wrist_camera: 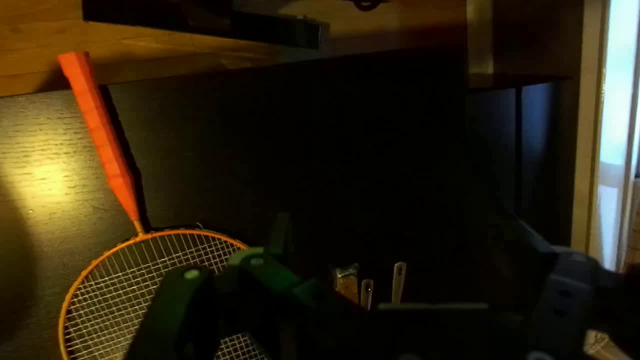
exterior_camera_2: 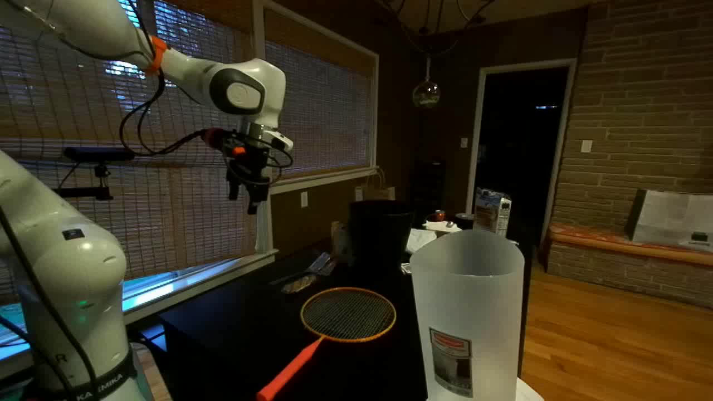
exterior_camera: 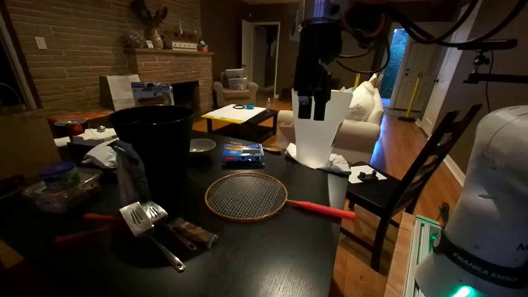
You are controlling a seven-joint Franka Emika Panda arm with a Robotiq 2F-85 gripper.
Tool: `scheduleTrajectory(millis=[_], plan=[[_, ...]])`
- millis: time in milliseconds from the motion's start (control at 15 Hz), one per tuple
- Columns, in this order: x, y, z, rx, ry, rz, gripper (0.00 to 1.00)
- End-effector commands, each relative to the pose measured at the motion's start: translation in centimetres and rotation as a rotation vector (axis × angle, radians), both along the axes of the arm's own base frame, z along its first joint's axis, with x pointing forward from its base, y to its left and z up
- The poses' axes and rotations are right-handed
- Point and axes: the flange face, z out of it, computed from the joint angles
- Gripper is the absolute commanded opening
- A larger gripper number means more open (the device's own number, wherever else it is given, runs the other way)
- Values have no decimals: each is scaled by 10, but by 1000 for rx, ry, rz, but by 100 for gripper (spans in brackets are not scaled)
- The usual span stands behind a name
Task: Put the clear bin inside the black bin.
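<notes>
The clear bin [exterior_camera: 317, 142] stands upright on a white cloth at the table's edge. It also shows large, with a label, in an exterior view [exterior_camera_2: 473, 301]. The black bin [exterior_camera: 161, 152] stands upright on the table beyond the racket, and also shows in an exterior view [exterior_camera_2: 380, 231]. My gripper [exterior_camera: 312, 114] hangs in the air, fingers down, well apart from both bins. Its fingers stand apart with nothing between them in an exterior view [exterior_camera_2: 243, 199] and in the wrist view [wrist_camera: 400, 240]. I cannot make out either bin in the wrist view.
A racket [exterior_camera: 247, 197] with a red handle lies on the dark table [exterior_camera: 288, 255]. Spatulas [exterior_camera: 140, 218], a wrapped bar [exterior_camera: 194, 232], a blue box [exterior_camera: 243, 153] and a bowl [exterior_camera: 202, 145] lie near the black bin. A black chair [exterior_camera: 383, 194] stands beside the table.
</notes>
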Motion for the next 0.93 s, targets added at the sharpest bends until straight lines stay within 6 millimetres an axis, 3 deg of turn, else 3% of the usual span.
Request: scheduleTrajectory(millis=[0,333,400,533,867], plan=[[0,0,0,0,1,0,100],[0,0,0,0,1,0,100],[-1,-5,11,-4,-26,-10,100],[-10,-30,42,-24,-86,-52,100],[-49,-119,123,-134,-264,-252,100]])
